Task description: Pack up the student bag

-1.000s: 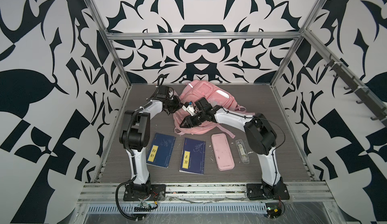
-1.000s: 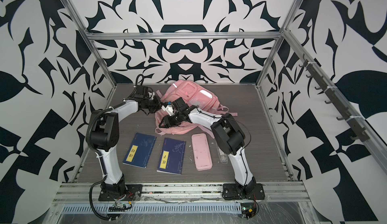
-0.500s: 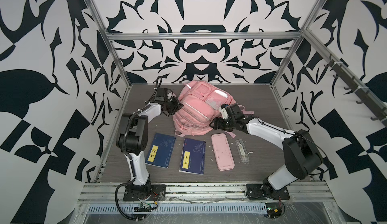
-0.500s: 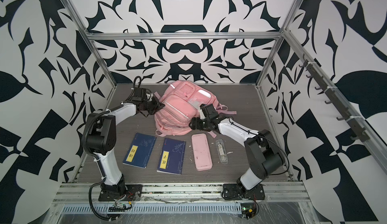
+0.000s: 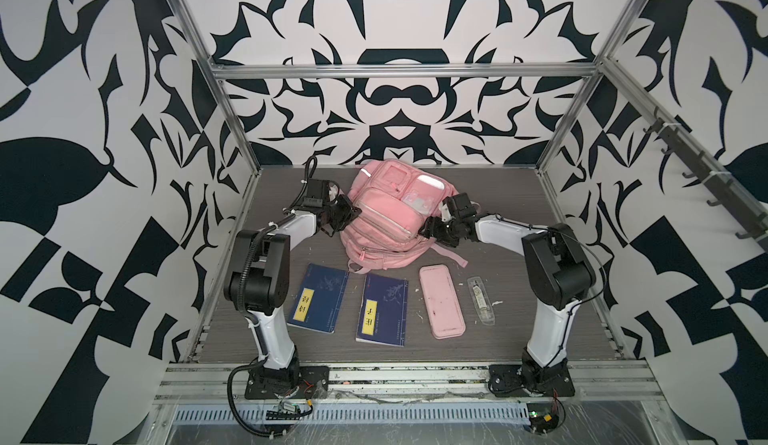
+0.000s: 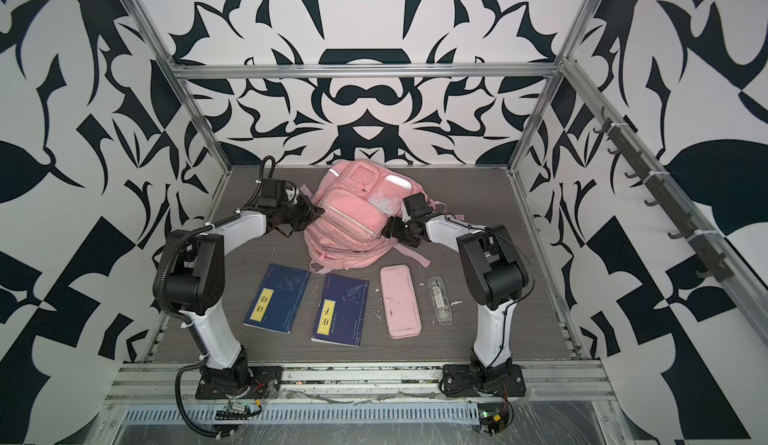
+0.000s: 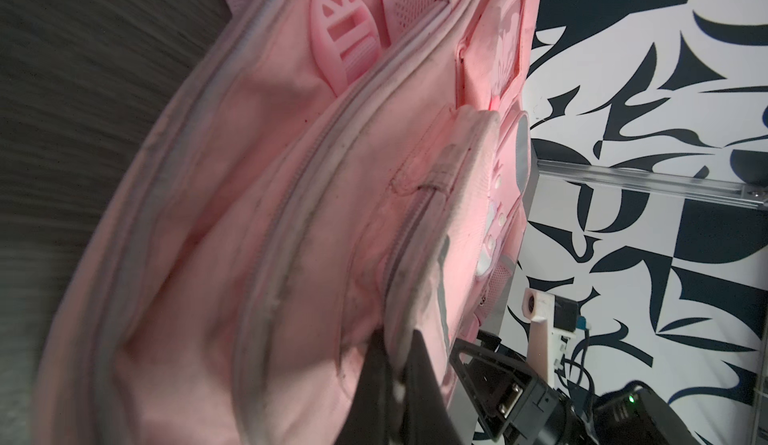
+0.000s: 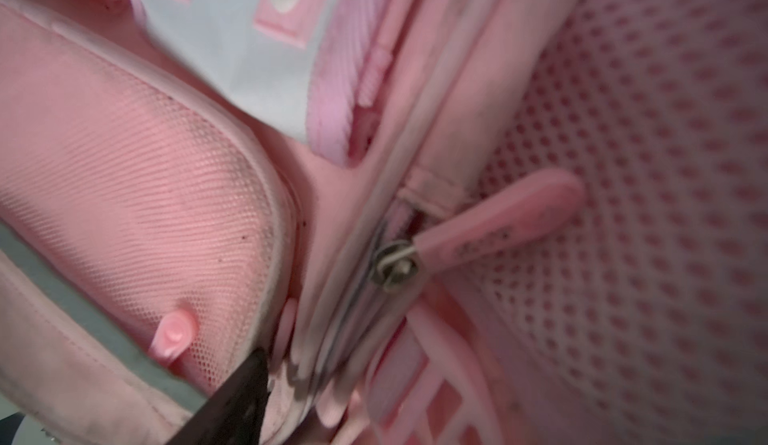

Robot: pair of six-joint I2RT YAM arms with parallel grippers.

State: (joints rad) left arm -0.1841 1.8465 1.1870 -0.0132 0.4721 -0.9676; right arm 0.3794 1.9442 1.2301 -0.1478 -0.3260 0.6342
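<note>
Pink fabric confirmed: located the student bag (image 5: 386,218) at the rear middle of the grey table (image 5: 519,330), front pockets up, between both arms. Found the left gripper (image 7: 399,362) clamped tight on a seam at the bag's side. Noted the right gripper (image 5: 431,229) against the opposite side; its jaws are part open. Logged a pink pencil case (image 5: 441,301) near the bag, apart.

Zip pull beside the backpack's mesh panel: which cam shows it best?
Right wrist view: the pink zip pull and its metal slider sit close and mid-frame, against mesh. Both top views show the whole student bag, pull too small to find. Left wrist view shows only zip seams, no pull visible.
</note>
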